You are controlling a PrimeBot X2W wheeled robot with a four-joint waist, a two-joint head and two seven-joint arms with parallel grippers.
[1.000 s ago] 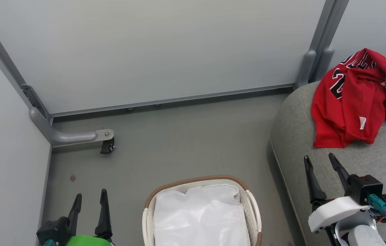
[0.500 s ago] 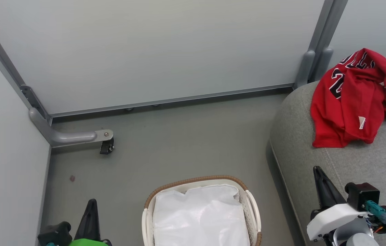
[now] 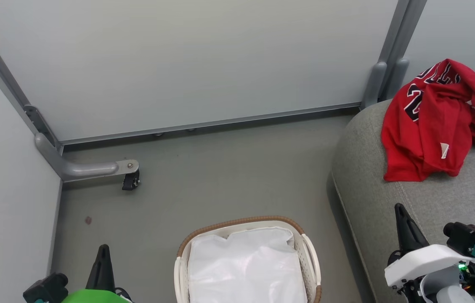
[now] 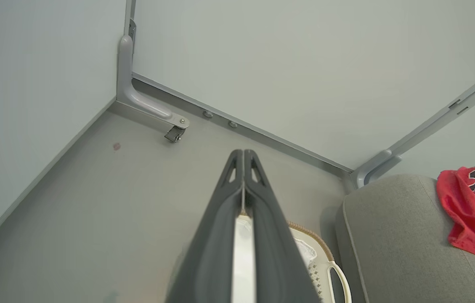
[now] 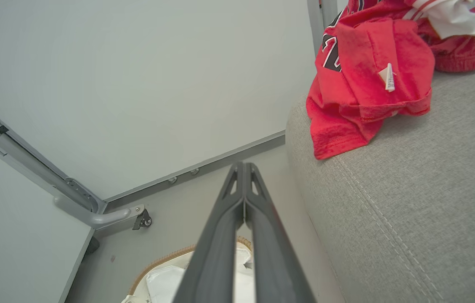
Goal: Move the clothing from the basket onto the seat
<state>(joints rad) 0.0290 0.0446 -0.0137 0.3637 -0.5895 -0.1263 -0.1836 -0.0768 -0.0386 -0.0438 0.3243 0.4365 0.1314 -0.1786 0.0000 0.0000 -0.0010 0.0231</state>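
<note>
Left of the basket (image 3: 237, 222), the left fingers (image 3: 103, 254) are pressed together, gripping nothing. The basket, on the floor, shows its white liner (image 3: 245, 265). Right of it, the right fingers (image 3: 400, 212) are likewise pressed together and empty, above the grey seat (image 3: 363, 181). Farther right, the red clothing (image 3: 426, 126) lies heaped on that seat (jersey lettering showing).

Seat (image 3: 439, 210) – rough grey woven cloth; basket (image 3: 309, 252) – perforated plastic, woven rim.
</note>
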